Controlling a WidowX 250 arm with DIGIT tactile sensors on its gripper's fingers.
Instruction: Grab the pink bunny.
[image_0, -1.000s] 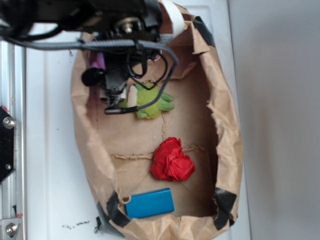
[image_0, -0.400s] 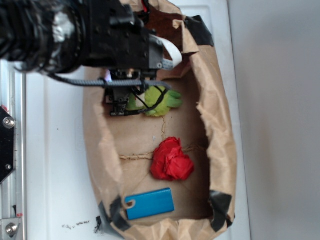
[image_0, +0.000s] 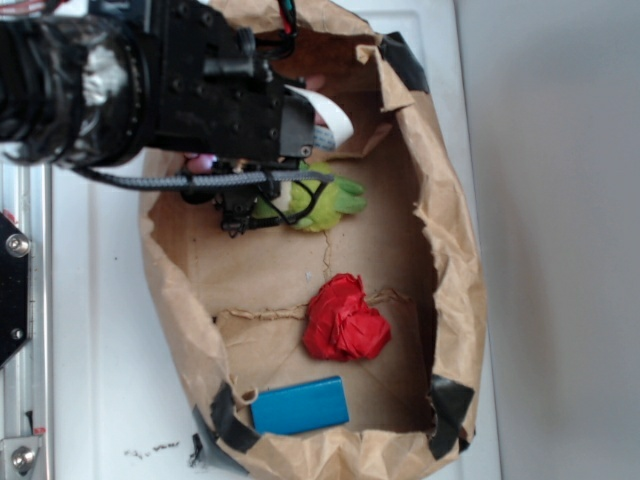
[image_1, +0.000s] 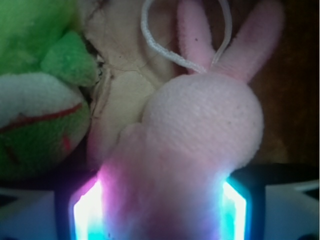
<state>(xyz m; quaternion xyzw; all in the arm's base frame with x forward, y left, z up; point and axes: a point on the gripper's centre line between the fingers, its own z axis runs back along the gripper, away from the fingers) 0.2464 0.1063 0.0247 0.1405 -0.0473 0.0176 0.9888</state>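
The pink bunny (image_1: 200, 120) fills the wrist view, long ears pointing up and a white loop cord (image_1: 160, 47) behind its head. Its body is squeezed between the two glowing pads (image_1: 85, 210) of my gripper (image_1: 157, 200), which is shut on it, both pads touching the plush. In the exterior view the gripper (image_0: 238, 210) reaches down into the brown paper bag (image_0: 455, 250) at its upper left. There the black arm hides the bunny.
A green plush frog (image_0: 320, 203) lies right beside the gripper, also close on the left in the wrist view (image_1: 40, 100). A red paper wad (image_0: 343, 320) sits mid-bag and a blue flat block (image_0: 300, 405) at the near end. The bag walls stand high around everything.
The arm stayed over the bag's upper left and dropped beside the frog. The frog was nudged slightly right, and the bag's walls shifted in and back out.
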